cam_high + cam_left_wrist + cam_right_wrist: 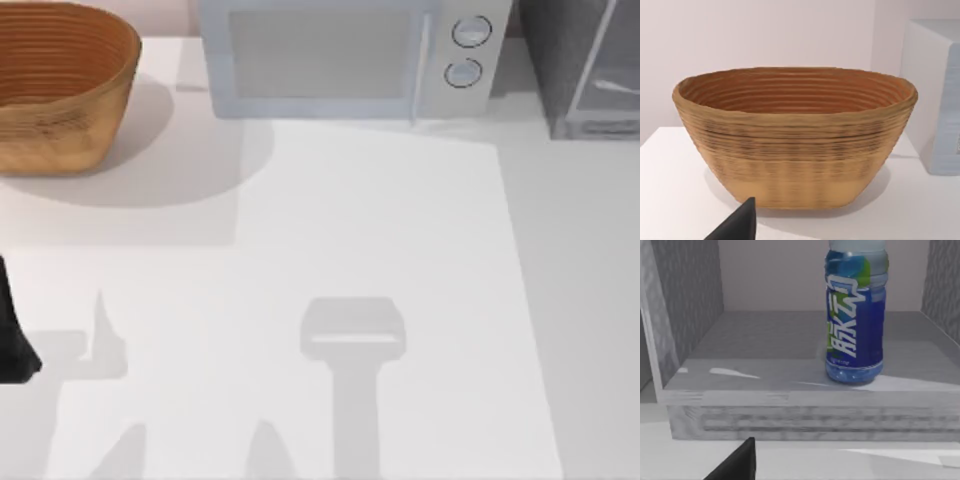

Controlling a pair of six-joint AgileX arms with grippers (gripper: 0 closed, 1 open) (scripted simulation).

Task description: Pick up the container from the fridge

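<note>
The container (855, 325) is a translucent bottle with a blue label. It stands upright on the floor of the fridge (790, 405), right of the floor's middle, and its top is cut off by the picture's edge. The fridge's inside lies open toward my right gripper (737, 465), which is outside the cabinet, low in front of the sill and apart from the bottle. In the top view the fridge (585, 70) is the dark grey box at the back right corner. My left gripper (737, 225) is parked at the table's left edge, facing the basket.
A brown woven basket (60, 85) sits at the back left, shown close up as the basket (795, 140) in the left wrist view. A white microwave (350, 55) with two knobs stands between basket and fridge. The white table (380, 250) stretches in front.
</note>
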